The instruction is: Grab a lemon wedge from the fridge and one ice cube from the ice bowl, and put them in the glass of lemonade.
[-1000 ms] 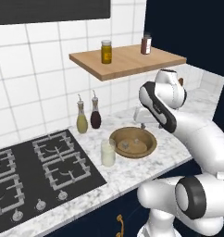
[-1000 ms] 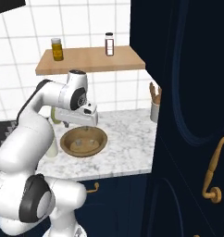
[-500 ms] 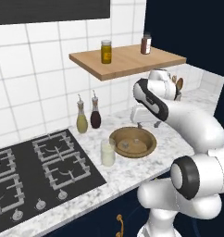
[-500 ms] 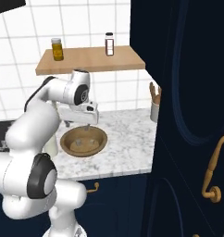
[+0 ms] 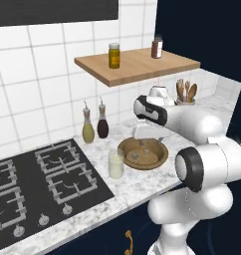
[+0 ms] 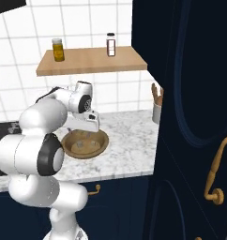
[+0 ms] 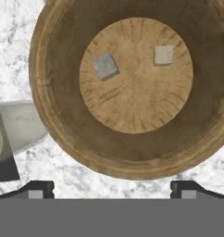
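Observation:
A brown wooden ice bowl [image 5: 142, 153] [image 6: 85, 143] [image 7: 53, 120] sits on the marble counter. Two pale grey ice cubes [image 7: 104, 65] [image 7: 163, 54] lie on its flat bottom. My gripper [image 5: 142, 132] [image 6: 89, 123] [image 7: 112, 190] hangs straight above the bowl, pointing down, open, with nothing between its fingertips [image 7: 40, 190]. The glass of lemonade [image 5: 115, 164] [image 7: 19, 127] stands just left of the bowl, between it and the stove. The fridge and the lemon wedge are out of view.
A black gas stove [image 5: 38, 179] fills the counter's left side. Two spouted bottles [image 5: 87, 130] [image 5: 102, 127] stand by the tiled wall. A wooden shelf [image 5: 137, 64] with two jars hangs above the bowl. A utensil holder [image 5: 184, 97] and a tall navy cabinet [image 6: 195, 117] stand at right.
The hand has swung left and down from beside the bowl to directly over it. The jaws stayed open. Bowl, glass and bottles have not moved.

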Robot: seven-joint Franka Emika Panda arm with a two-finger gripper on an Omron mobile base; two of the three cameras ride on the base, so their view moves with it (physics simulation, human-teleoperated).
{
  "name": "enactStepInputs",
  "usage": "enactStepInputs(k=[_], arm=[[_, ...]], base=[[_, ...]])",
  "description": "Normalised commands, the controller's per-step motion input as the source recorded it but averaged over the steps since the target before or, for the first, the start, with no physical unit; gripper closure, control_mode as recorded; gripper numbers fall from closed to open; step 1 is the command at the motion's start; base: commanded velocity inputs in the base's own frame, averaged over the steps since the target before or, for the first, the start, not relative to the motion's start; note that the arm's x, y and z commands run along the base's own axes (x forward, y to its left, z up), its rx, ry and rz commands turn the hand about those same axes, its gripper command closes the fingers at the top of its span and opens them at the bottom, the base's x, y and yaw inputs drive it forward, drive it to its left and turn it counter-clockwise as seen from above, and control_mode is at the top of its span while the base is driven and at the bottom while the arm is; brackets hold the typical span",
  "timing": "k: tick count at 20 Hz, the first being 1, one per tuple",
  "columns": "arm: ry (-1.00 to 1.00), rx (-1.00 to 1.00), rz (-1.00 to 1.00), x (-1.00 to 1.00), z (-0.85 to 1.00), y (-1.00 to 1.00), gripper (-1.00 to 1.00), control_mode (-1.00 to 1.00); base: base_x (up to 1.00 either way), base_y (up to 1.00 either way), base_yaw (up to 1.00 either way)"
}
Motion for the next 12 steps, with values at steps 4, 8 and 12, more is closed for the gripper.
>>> enactStepInputs(k=[4, 8, 12], arm=[[0.0, 0.0, 0.0, 0.54, -0.41, 0.28, -1.0, -1.0], [0.0, -0.02, 0.0, 0.33, -0.5, 0.16, -1.0, -1.0], [0.0, -0.04, 0.02, 0.13, -0.58, 0.18, -1.0, -1.0]], base=[[0.0, 0.0, 0.0], [0.0, 0.0, 0.0], [0.0, 0.0, 0.0]])
